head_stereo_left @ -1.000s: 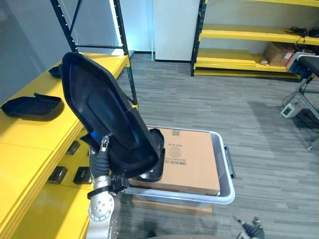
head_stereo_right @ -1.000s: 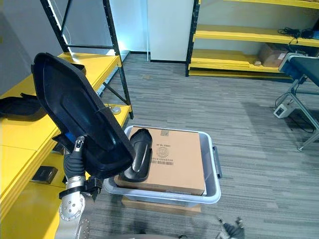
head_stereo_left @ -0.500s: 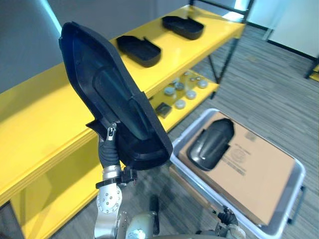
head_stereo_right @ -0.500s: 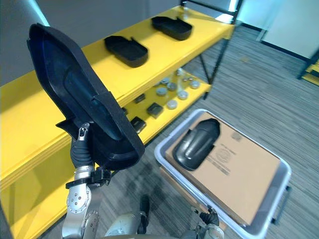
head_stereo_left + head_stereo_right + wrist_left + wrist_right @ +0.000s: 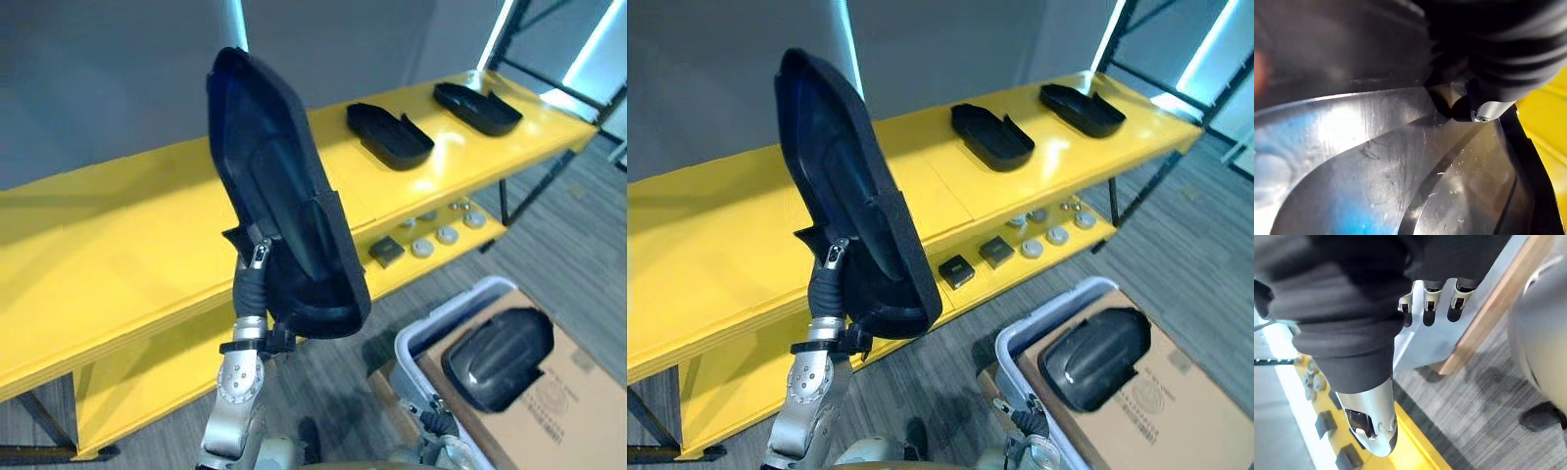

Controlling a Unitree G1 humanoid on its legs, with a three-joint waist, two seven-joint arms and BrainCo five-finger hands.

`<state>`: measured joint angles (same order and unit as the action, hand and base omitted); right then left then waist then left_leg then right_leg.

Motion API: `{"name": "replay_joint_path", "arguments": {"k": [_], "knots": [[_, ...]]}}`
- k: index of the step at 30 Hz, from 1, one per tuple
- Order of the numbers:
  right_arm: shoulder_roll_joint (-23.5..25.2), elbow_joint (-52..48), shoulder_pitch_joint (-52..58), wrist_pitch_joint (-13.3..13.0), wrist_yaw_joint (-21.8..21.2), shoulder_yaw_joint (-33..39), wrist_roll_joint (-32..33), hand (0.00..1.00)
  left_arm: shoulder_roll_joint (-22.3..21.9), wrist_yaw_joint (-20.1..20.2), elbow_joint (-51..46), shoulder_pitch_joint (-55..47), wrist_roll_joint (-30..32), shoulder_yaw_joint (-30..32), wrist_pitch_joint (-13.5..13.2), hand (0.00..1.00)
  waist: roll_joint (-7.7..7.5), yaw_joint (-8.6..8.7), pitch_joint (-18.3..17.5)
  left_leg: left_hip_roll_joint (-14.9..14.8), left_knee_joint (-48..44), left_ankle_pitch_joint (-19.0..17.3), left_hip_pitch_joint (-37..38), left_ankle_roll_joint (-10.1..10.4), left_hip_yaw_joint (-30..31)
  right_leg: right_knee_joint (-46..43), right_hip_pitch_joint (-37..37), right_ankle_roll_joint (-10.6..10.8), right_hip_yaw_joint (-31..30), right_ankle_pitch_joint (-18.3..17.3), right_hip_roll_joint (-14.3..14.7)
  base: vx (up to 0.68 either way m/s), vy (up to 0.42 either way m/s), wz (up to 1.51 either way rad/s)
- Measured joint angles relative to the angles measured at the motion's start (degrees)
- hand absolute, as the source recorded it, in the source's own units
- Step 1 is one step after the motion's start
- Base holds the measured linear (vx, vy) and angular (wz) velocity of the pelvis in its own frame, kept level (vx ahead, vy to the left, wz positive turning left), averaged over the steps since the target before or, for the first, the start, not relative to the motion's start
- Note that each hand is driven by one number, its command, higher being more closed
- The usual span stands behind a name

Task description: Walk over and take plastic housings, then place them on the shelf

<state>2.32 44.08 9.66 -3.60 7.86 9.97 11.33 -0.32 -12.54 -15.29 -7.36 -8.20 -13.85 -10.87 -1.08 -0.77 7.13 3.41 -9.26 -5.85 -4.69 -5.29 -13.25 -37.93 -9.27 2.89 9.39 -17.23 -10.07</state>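
The yellow shelf (image 5: 108, 245) spans the far side, other housings (image 5: 390, 135) on it. Fingers of the left hand (image 5: 252, 286) clamp the black housing (image 5: 279, 186) upright, probably to clear the edge. The right hand (image 5: 1431, 296) hangs relaxed, fingers apart, empty.

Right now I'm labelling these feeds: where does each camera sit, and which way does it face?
Left eye view: head, looking down at the yellow shelf; left hand holds a large black plastic housing.
Right eye view: beside it, same scene.
Left wrist view: against that housing's inside; ribbed cover.
Right wrist view: facing floor and grey bin; right hand.
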Motion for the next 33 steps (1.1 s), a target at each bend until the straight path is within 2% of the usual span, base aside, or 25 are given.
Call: {"name": "replay_joint_path", "arguments": {"k": [1, 3, 5, 6, 7, 9, 10, 11, 12, 13, 17, 22, 25, 27, 30, 33], "knots": [[-0.1, 0.0, 0.0, -0.1, -0.1, 0.0, -0.1, 0.0, 0.0, 0.0, 0.7, 0.2, 0.0, 0.0, 0.0, 1.0, -0.47, 0.14, -0.2, 0.6, 0.0, -0.1, 0.5, -0.1, 1.1, 1.0, -0.7, 0.2, -1.1, -0.1, 0.9, 0.22, -0.014, 0.91], [-0.3, -1.1, 0.9, -0.3, -0.1, -0.2, -0.7, 0.0, -0.1, -0.1, 1.9, 0.2, 0.2, -0.9, 0.0, 1.0, -0.64, 0.97, -0.3, 2.7, -0.9, -0.4, 0.9, -0.3, 5.7, 5.4, -3.5, 0.4, -7.7, -0.1, 3.7, 0.25, -0.041, 1.24], [-0.3, -1.5, 1.5, -0.4, -0.1, -0.8, -0.8, 0.0, -0.2, -0.2, 1.9, 0.0, 0.4, -1.2, 0.0, 1.0, -1.23, 1.07, -0.4, 4.0, -2.1, -1.4, 1.2, -0.4, 8.9, 8.0, -4.2, 1.4, -9.8, 0.8, 3.7, 0.19, -0.079, 1.1], [-0.4, -1.5, 1.7, -0.3, -0.2, -1.0, -0.8, 0.0, -0.3, -0.2, 1.9, -0.1, 0.4, -1.1, 0.0, 1.0, -1.35, 0.44, -0.5, 4.2, -2.6, -2.0, 1.4, -0.2, 9.5, 9.0, -4.0, 1.6, -9.4, 1.2, 3.5, 0.25, -0.16, 0.94], [-0.4, -1.8, 1.9, -0.4, -0.3, -1.9, -0.8, 0.0, -0.4, -0.3, 1.9, -0.5, 0.4, -1.0, -0.3, 1.0, -1.79, -0.62, -0.8, 4.2, -4.7, -4.1, 1.1, 1.1, 11.8, 13.2, -2.2, 0.5, -7.4, 3.7, 3.2, 0.2, -0.151, 0.66], [-0.1, -1.8, 1.8, -0.3, -0.4, -2.1, -1.2, 0.0, -1.0, -0.3, 1.9, -0.8, 0.4, -1.2, -0.3, 1.0, -1.26, -0.53, -1.2, 2.9, -6.1, -5.9, 1.3, 2.0, 13.1, 15.4, 0.1, 0.0, -4.9, 6.7, 3.8, 0.23, -0.197, 0.53], [0.0, -1.8, 1.7, -0.3, -0.4, -2.1, -1.4, 0.0, -1.3, -0.2, 1.9, -0.9, 0.4, -1.2, -0.4, 1.0, -0.64, -0.55, -1.7, 0.9, -7.1, -7.0, 1.1, 3.3, 12.3, 17.6, 1.7, -1.0, -3.6, 7.4, 5.1, 0.23, -0.197, 0.24], [0.0, -1.8, 1.6, -0.3, -0.4, -2.1, -1.5, 0.0, -1.4, -0.2, 1.9, -0.9, 0.4, -1.2, -0.4, 1.0, -0.45, -0.55, -1.9, 0.1, -7.5, -7.2, 1.1, 3.5, 11.9, 18.4, 2.2, -1.3, -3.1, 7.6, 5.6, 0.25, -0.199, 0.12], [-0.1, -1.8, 1.6, -0.3, -0.4, -2.1, -1.9, 0.0, -1.7, -0.1, 2.0, -0.9, 0.4, -1.2, -0.4, 1.0, -0.21, -0.32, -2.4, -1.0, -7.8, -7.0, 1.5, 3.5, 10.9, 19.2, 2.8, -1.8, -2.3, 7.9, 6.4, 0.23, -0.185, 0.16], [-0.1, -1.8, 1.8, -0.3, -0.4, -2.0, -2.0, 0.0, -1.9, -0.1, 2.2, -0.9, 0.4, -1.3, -0.3, 1.0, -0.12, 0.13, -2.7, -1.5, -7.2, -6.4, 1.9, 4.4, 10.5, 20.0, 3.6, -2.3, -1.6, 8.1, 6.7, 0.23, -0.172, 0.14], [-0.1, -1.8, 2.2, -0.3, -0.4, -1.9, -2.9, 0.0, -1.8, -0.1, 2.7, -1.0, 0.7, -1.5, -0.2, 1.0, -0.35, 0.03, -3.0, -1.9, -3.2, -5.2, 5.2, 6.1, 10.0, 22.8, 6.2, -2.7, -1.7, 8.3, 7.4, 0.16, -0.089, 0.0], [-0.4, -1.0, 3.1, -0.3, -0.7, -2.1, -4.1, 0.0, -1.6, -0.6, 5.2, 0.2, 4.4, -0.1, 0.7, 1.0, -0.73, 0.03, -4.9, -1.9, -0.3, -3.8, 7.7, 5.8, 10.0, 26.5, 9.1, -3.5, -1.9, 9.4, 8.0, 0.11, -0.017, -0.01], [-0.7, 1.6, 2.7, -0.3, -0.8, -2.0, -5.5, 0.0, -0.8, -2.8, 11.0, 4.7, 5.1, 2.8, 1.6, 1.0, -0.85, 0.06, -6.2, -1.9, 1.8, -2.6, 8.0, 5.3, 10.0, 28.8, 9.4, -3.4, -2.1, 10.8, 8.3, 0.02, -0.001, 0.0], [-1.0, 2.9, 1.4, -0.2, -1.2, -2.0, -6.1, 0.0, 0.7, -4.2, 18.4, 10.5, 5.0, 5.8, 2.9, 1.0, -0.69, 0.68, -6.3, -2.1, 4.5, -0.7, 8.9, 5.3, 10.1, 31.7, 10.1, -3.3, -2.5, 13.3, 8.8, -0.03, 0.01, -0.11], [-1.1, 4.2, 0.0, -0.1, -2.0, -2.0, -6.9, 0.0, 2.7, -6.1, 25.9, 16.6, 5.1, 8.8, 4.7, 1.0, -0.54, 1.92, -6.2, -2.1, 5.9, 0.0, 8.4, 4.5, 10.2, 34.4, 10.1, -3.1, -3.2, 15.1, 9.2, -0.06, 0.017, -0.1], [-1.2, 4.5, -0.6, -0.2, -2.3, -2.0, -7.3, 0.0, 3.3, -7.2, 29.3, 18.8, 5.6, 10.3, 6.0, 1.0, -0.34, 3.2, -6.1, -1.8, 7.3, 1.3, 8.2, 4.0, 10.8, 36.2, 10.0, -2.8, -3.3, 16.5, 9.2, -0.1, 0.015, -0.02]]}}
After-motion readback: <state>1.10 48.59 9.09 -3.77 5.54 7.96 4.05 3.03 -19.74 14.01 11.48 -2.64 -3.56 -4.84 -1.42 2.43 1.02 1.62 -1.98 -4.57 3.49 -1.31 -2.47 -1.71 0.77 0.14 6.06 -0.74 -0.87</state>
